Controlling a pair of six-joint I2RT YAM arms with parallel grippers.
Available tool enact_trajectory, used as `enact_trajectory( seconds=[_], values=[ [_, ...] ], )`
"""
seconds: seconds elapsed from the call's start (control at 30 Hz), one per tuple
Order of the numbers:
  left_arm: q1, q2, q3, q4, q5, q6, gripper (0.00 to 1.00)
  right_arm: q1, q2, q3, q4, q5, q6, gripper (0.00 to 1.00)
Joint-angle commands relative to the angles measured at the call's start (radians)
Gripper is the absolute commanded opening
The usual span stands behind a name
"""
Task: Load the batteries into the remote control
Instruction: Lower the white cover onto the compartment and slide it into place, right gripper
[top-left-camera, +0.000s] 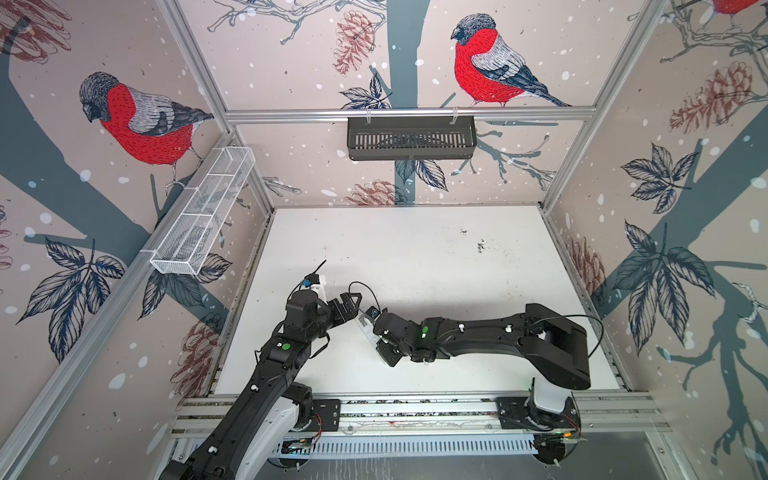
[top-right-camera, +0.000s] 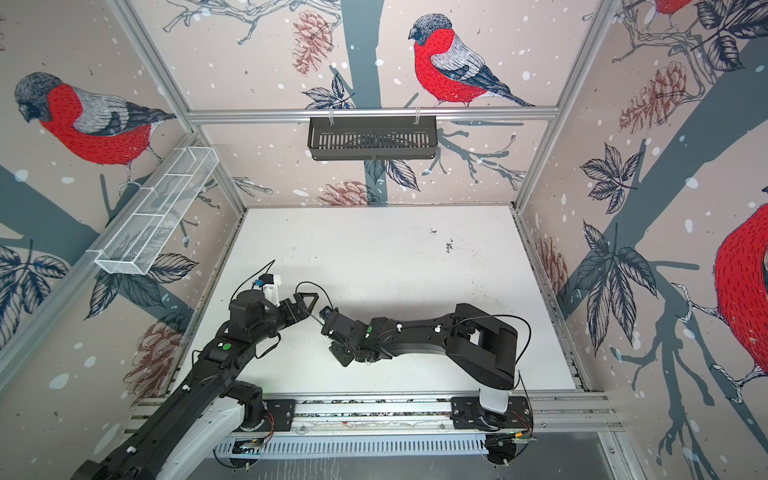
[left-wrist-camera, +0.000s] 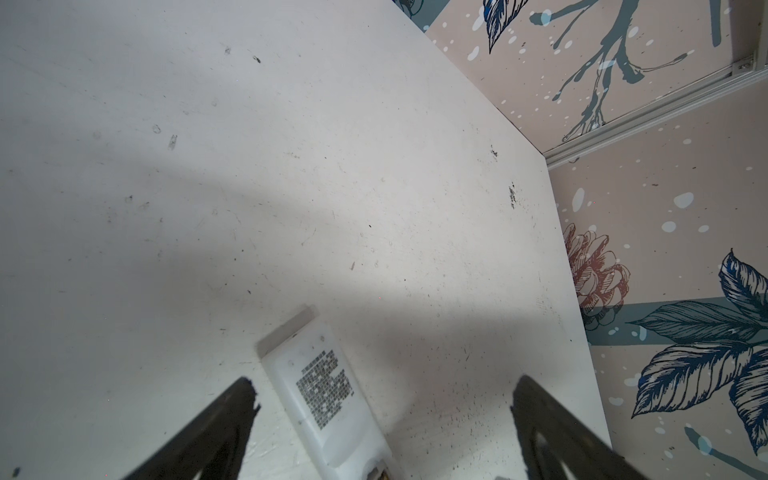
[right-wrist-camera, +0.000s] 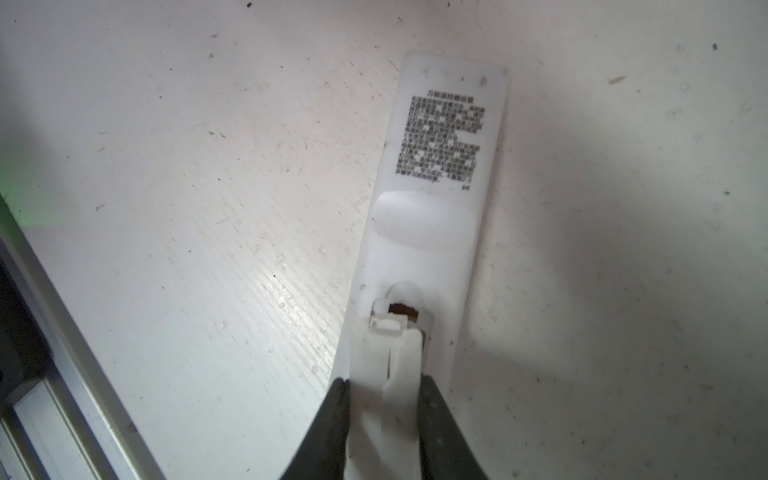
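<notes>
Right claw (right-wrist-camera: 382, 384) clenched on white cover piece (right-wrist-camera: 388, 353), clip end at remote control (right-wrist-camera: 440, 224), label-up on bench (right-wrist-camera: 187, 208). Left claw (left-wrist-camera: 384, 388) released.

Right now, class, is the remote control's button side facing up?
No, the remote control shows its white back with a block of printed text.

The remote control (right-wrist-camera: 440, 208) lies flat, back upward, on the surface (top-left-camera: 415, 257), toward the front and left of the middle. The left end effector (top-left-camera: 351, 301) hangs just beside the remote's far end, and in the left wrist view the remote shows between its spread fingers. The right end effector (right-wrist-camera: 384, 382) is over the near end, with a battery cover (right-wrist-camera: 386, 349) between its fingers. A wire basket (top-left-camera: 203, 212) hangs on the left wall and a slatted basket (top-left-camera: 411, 139) on the back rail.
</notes>
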Motion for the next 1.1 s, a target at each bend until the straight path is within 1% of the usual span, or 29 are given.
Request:
enact_trajectory(
  seconds=[0.0, 0.27, 0.63, 0.83, 1.07],
  values=[
    [0.002, -0.002, -0.003, 0.033, 0.007, 0.016, 0.96, 0.003, 0.006, 0.013, 0.008, 0.018, 0.008, 0.29],
    [0.004, 0.004, -0.003, 0.038, 0.008, 0.017, 0.96, 0.01, 0.01, 0.011, 0.001, 0.039, 0.019, 0.29],
    [0.007, 0.0, -0.003, 0.038, 0.012, 0.017, 0.96, 0.039, -0.027, -0.041, 0.031, 0.059, 0.022, 0.29],
    [0.008, 0.002, -0.003, 0.036, 0.013, 0.018, 0.96, 0.042, -0.049, -0.089, 0.09, 0.055, 0.002, 0.3],
    [0.01, 0.007, -0.002, 0.038, 0.012, 0.019, 0.96, 0.04, -0.058, -0.11, 0.093, 0.038, -0.018, 0.3]
  ],
)
